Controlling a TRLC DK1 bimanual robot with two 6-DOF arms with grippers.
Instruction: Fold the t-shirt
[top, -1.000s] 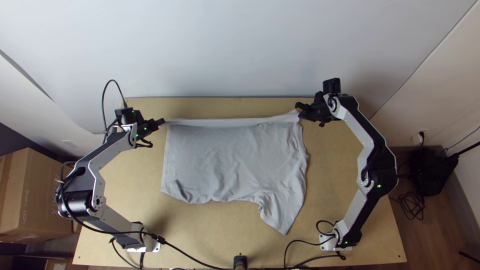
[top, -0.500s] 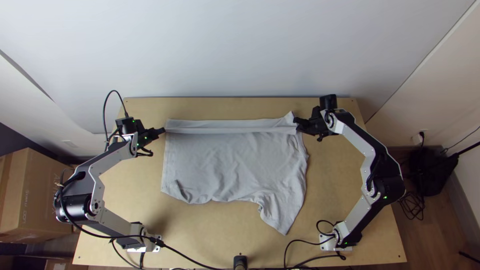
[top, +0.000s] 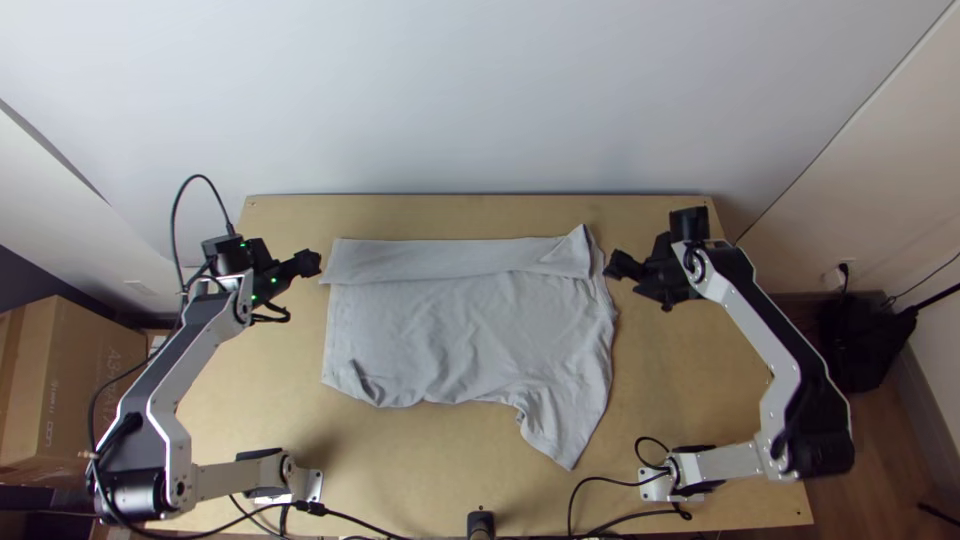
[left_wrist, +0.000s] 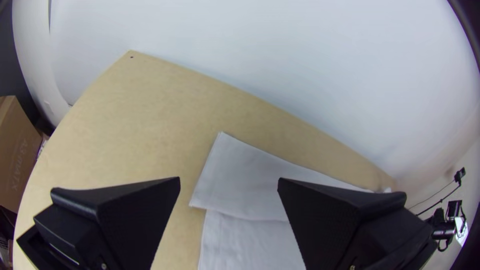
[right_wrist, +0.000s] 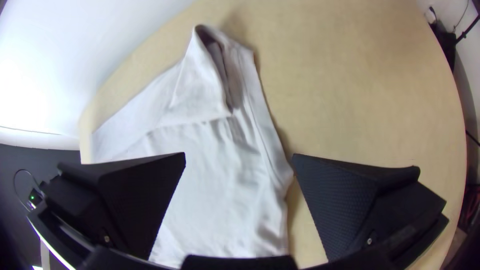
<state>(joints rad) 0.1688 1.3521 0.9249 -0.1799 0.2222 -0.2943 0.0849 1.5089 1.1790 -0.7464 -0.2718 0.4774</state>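
One light grey cloth t-shirt (top: 465, 335) lies spread on one light wooden table (top: 680, 380), its far edge folded over once in a strip. Of two black, wide-fingered grippers, the left gripper (top: 309, 263) is open near the strip's left end, the right gripper (top: 616, 266) open near its right. Left of the table stands a large brown cardboard box (top: 50, 370).

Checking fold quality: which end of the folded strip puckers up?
The end nearer the right gripper: it rises to an open peak; the other end lies flat.
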